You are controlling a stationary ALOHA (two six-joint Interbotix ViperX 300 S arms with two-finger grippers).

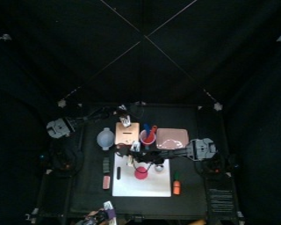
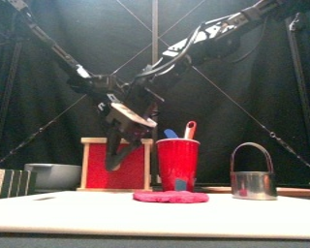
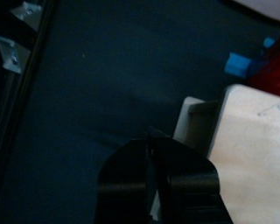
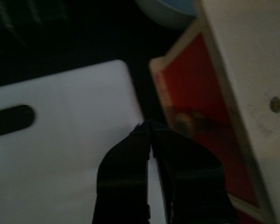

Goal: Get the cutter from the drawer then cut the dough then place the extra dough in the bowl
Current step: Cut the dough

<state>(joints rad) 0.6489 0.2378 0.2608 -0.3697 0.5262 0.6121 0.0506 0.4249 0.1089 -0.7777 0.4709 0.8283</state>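
Facing drawer knob, right tool

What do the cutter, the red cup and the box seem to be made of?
The cutter looks like bare metal: silvery, reflective, with a thin wire handle. The red cup seems to be plastic: even, slightly glossy colour. The box looks like pale raw wood, its edges framing a matte front that is probably painted red.
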